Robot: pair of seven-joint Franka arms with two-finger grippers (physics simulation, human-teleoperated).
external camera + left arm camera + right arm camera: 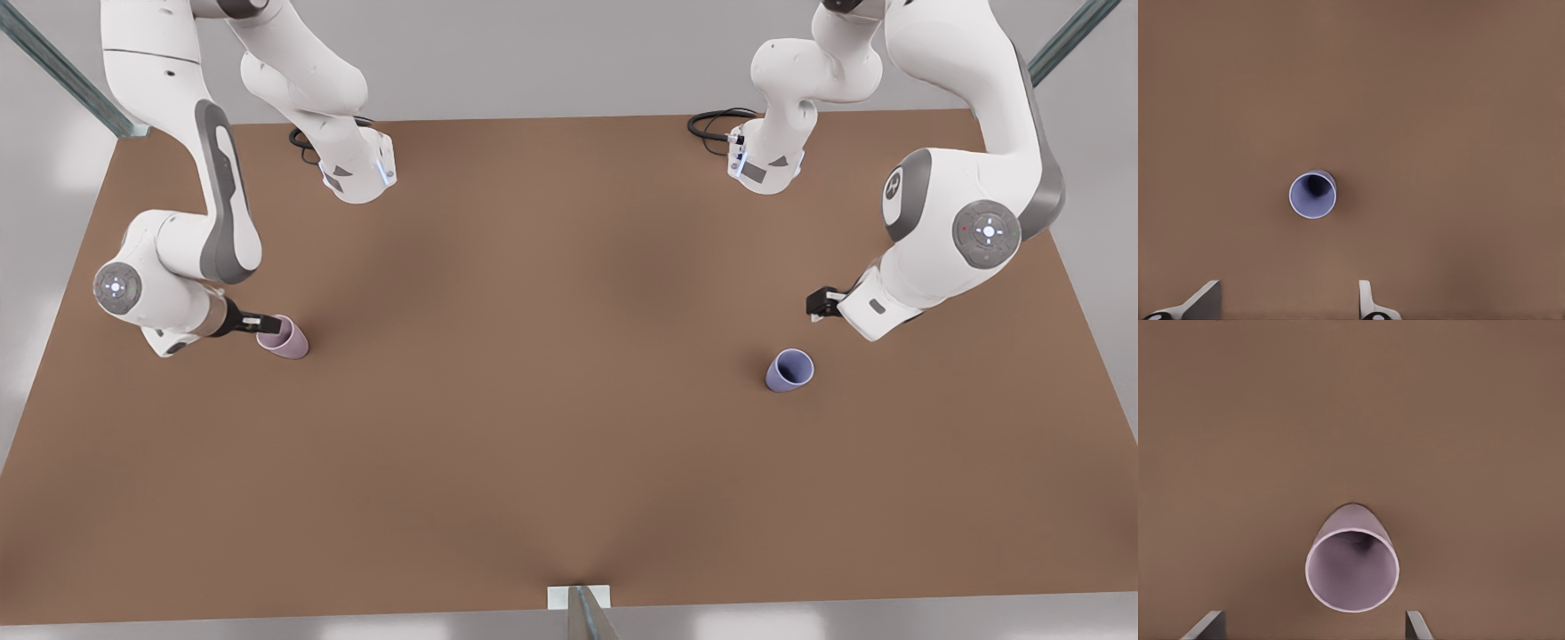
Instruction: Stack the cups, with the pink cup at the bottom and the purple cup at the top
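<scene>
The pink cup (286,339) stands upright on the brown table (551,356) at the front view's left. My right gripper (259,322) hovers at its rim, open; in the right wrist view the pink cup (1352,565) sits large, just ahead of my right gripper (1315,621), whose fingertips (1210,621) are spread wider than the cup. The purple cup (789,370) stands upright at the front view's right. My left gripper (822,305) hangs higher, behind and above it, open. In the left wrist view the purple cup (1313,194) looks small, well beyond my left gripper (1288,297).
Both arm bases (360,169) (765,164) stand at the table's back edge with black cables (716,124) beside them. Metal frame posts (62,67) (587,613) rise at the back corners and at the middle of the front edge.
</scene>
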